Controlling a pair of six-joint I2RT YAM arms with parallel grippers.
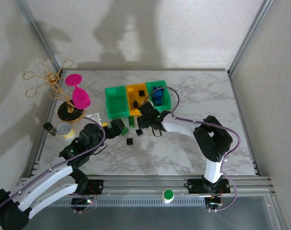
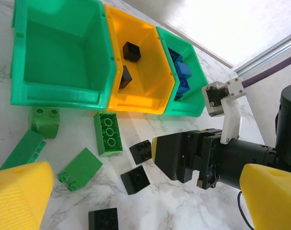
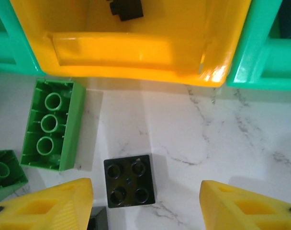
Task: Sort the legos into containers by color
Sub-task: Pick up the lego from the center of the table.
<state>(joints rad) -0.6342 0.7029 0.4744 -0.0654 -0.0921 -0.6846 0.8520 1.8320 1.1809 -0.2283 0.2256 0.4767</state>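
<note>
Three bins stand in a row with their walls touching, toward the back of the marble surface: a left green bin, an orange-yellow bin and a right green bin. Two black bricks lie in the orange-yellow bin, and blue bricks sit in the right green bin.

The right gripper hangs low just in front of the orange-yellow bin's front lip. Its yellow fingers are apart and clamp nothing. A black two-by-two brick sits studs up on the surface between them, nearer one finger than the other. There is marble on both sides of it and a strip of marble between it and the lip. Just beside it lies a long green brick, hollow side up, its far end close under the bins' front edge.

The left gripper hovers nearer the arm bases, fingers spread wide and holding nothing. More green bricks and loose black bricks crowd the ground below it, in front of the bins.

From above, both grippers sit close together there. Open marble runs to the right as far as the frame post and forward to the near rail. A pink goblet on a stand hems in the left side.
</note>
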